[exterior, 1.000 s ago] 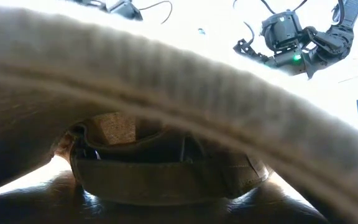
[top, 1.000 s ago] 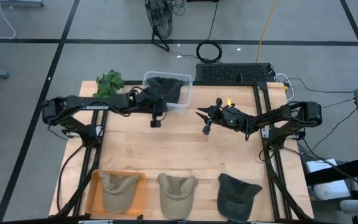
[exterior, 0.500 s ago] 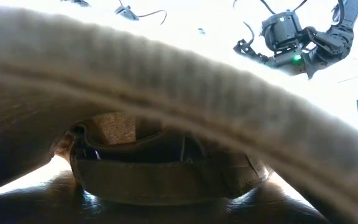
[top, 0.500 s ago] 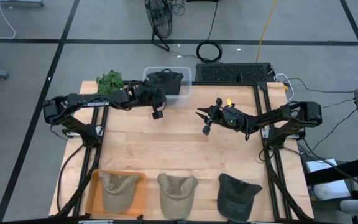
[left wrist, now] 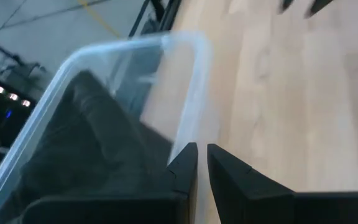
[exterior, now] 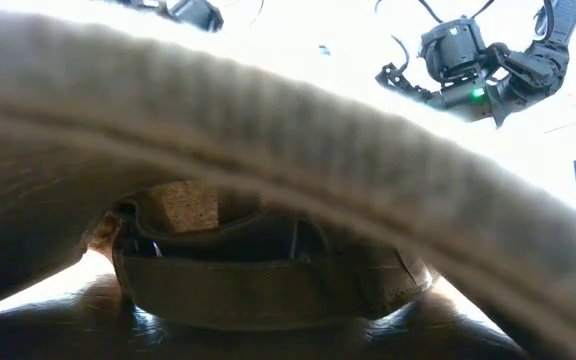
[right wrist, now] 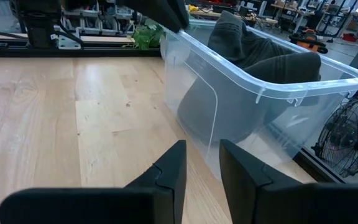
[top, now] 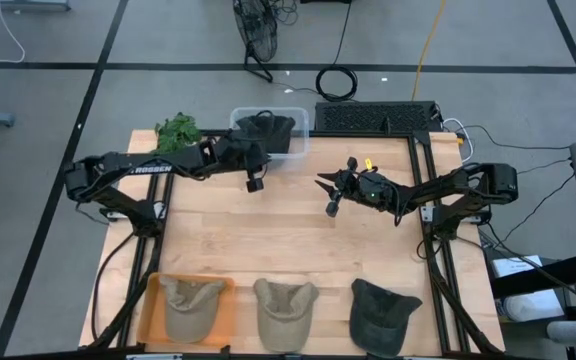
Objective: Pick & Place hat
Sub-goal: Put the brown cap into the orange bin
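A dark hat (top: 265, 132) lies in the bin (top: 299, 140) at twelve o'clock. The left gripper (top: 255, 183), fingers nearly together and empty, hangs by the bin's rim. The right gripper (top: 333, 207), slightly apart, waits mid-table. Next, I'd guess: fetch another hat (top: 285, 311) from six o'clock.

Dark hat (top: 264, 133) crumpled in clear bin (top: 299, 134); 3 hats at table's front edge.
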Controlling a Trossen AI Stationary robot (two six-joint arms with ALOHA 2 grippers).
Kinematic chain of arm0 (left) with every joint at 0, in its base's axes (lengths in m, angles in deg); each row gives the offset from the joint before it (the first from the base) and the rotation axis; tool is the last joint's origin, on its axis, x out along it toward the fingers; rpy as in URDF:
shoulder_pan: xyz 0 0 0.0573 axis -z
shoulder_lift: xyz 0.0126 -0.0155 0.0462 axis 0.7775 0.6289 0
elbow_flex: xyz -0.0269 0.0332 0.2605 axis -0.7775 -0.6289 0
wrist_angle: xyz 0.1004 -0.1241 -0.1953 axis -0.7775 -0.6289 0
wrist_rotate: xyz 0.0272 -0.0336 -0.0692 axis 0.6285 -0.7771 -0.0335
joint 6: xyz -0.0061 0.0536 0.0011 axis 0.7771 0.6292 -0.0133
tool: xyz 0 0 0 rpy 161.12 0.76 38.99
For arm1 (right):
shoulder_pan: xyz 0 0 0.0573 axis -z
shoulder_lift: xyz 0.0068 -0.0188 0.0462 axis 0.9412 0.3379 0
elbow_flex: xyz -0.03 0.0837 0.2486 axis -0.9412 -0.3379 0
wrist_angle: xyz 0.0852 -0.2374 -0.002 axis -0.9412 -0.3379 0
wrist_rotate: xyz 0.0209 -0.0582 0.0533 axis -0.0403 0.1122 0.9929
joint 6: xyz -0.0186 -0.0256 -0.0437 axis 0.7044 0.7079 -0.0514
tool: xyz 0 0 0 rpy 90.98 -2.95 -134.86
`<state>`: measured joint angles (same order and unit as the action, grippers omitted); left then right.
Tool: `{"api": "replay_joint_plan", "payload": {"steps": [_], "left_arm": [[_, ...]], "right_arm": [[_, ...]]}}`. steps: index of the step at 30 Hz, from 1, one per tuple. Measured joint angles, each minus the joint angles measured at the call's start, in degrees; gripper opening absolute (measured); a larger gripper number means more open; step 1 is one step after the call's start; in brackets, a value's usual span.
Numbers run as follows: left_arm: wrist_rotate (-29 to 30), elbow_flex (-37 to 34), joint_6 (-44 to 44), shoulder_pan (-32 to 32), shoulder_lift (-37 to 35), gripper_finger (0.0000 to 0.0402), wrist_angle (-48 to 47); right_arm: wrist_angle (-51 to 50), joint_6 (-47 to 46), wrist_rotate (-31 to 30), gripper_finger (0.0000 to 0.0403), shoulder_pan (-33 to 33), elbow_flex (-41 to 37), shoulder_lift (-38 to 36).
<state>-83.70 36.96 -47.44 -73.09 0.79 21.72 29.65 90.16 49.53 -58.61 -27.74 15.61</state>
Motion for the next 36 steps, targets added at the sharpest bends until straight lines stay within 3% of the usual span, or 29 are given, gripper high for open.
{"api": "replay_joint_plan", "payload": {"steps": [10, 19, 26, 36], "left_arm": [[-0.9, 0.0, -1.0, 4.4, -5.8, 0.0049, -0.2], [-1.0, 0.0, -2.3, 6.9, -17.4, 0.0049, -0.9], [-1.0, 0.0, -4.5, 7.4, -26.4, 0.0049, -9.6], [-1.0, 0.0, -4.7, 7.0, -29.4, 0.0049, -13.5]], "right_arm": [[0.0, -0.1, 0.0, 0.0073, 0.0, 0.0, 0.0], [-0.1, -0.1, 0.0, 0.0073, 0.0, 0.0, 0.0], [-0.4, -0.1, 0.0, 0.0073, 0.0, 0.0, 0.0], [-0.4, -0.2, 0.0, 0.0073, 0.0, 0.0, 0.0]]}}
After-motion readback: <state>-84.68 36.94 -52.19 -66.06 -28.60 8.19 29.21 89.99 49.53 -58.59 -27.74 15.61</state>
